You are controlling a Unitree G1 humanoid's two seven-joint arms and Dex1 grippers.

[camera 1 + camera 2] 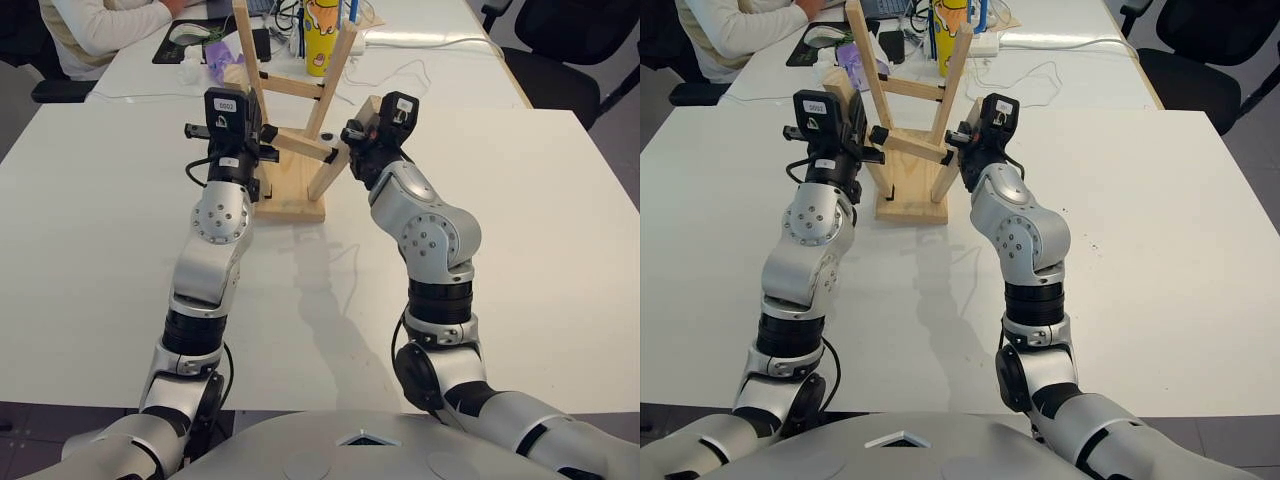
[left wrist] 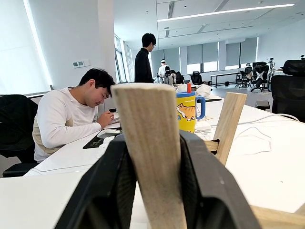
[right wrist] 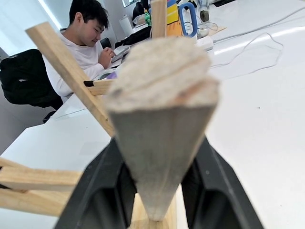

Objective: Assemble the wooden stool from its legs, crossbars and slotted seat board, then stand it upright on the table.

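Note:
The wooden stool stands upside down on the white table (image 1: 120, 240), its slotted seat board (image 1: 292, 195) flat on the surface and its legs pointing up. Two crossbars (image 1: 292, 86) join the legs. My left gripper (image 1: 262, 138) is shut on the left leg (image 1: 250, 60), high up near its top end; in the left wrist view its black fingers (image 2: 107, 191) clamp that leg (image 2: 152, 157). My right gripper (image 1: 345, 135) is shut on the right leg (image 1: 338, 65), also high up, and its fingers (image 3: 209, 191) press both sides of the leg (image 3: 159, 124).
Behind the stool, on the adjoining table, stand a yellow mug (image 1: 320, 35), a purple object (image 1: 220, 55) and white cables (image 1: 410, 70). A person in white sits at the far left (image 1: 100, 25). Black chairs (image 1: 570, 50) stand at the far right. Bare tabletop lies on both sides of the arms.

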